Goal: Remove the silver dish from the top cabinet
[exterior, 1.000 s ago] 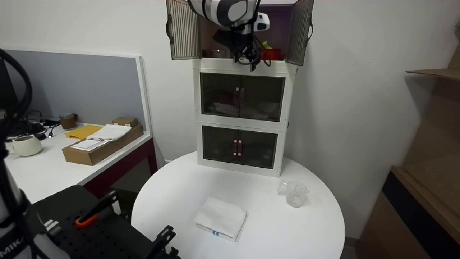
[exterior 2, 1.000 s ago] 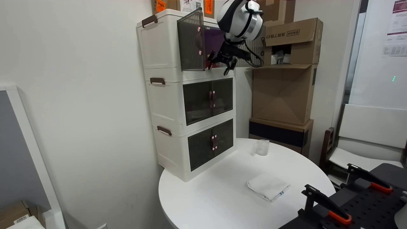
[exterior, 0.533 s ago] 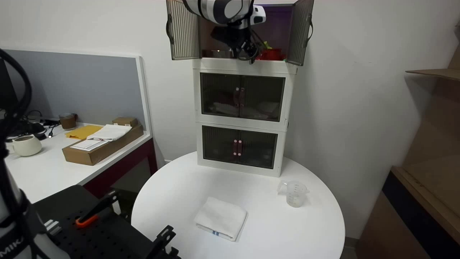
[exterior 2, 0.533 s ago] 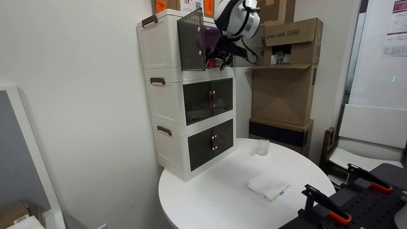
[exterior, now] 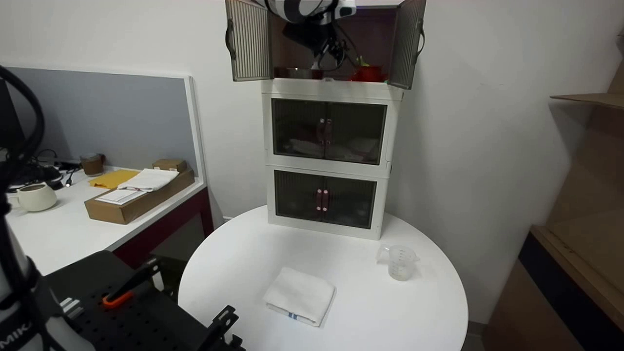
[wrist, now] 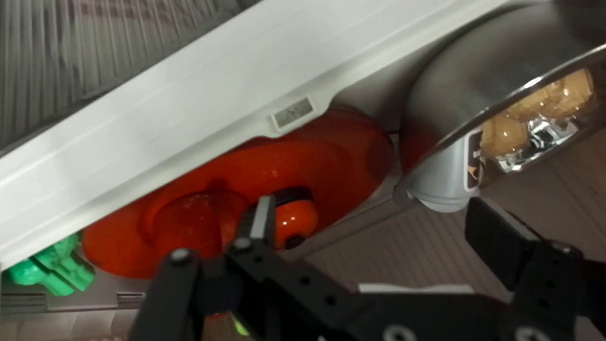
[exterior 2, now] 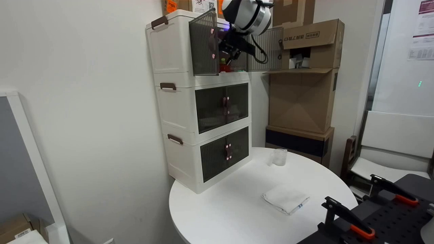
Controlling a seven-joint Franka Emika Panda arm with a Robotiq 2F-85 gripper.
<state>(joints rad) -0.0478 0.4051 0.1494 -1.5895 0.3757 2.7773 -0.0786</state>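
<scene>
The silver dish (wrist: pixel 454 85) is a shiny metal bowl at the right of the wrist view, with gold-coloured pieces (wrist: pixel 535 113) inside. A grey bottle (wrist: pixel 442 175) with a dark label overlaps its rim; I cannot tell whether it is in the dish. In an exterior view the dish (exterior: pixel 298 73) sits at the left of the open top cabinet (exterior: pixel 336 87). My gripper (wrist: pixel 371 208) is open and empty, its fingers wide apart. It is inside the cabinet opening, beside the dish and above its floor. The gripper also shows in both exterior views (exterior: pixel 330 58) (exterior 2: pixel 226 54).
A red pot (wrist: pixel 345 151) lies under and beside one finger, with green items (wrist: pixel 57 270) past it. The cabinet's white front lip (wrist: pixel 199 90) runs below. Both ribbed doors (exterior: pixel 251 44) (exterior: pixel 408 44) stand open. A cloth (exterior: pixel 300 296) and measuring cup (exterior: pixel 401 263) are on the table.
My gripper has moved up and deeper into the top cabinet, shifting slightly left in the second exterior view. More of the red pot shows now. The dish has not visibly moved.
</scene>
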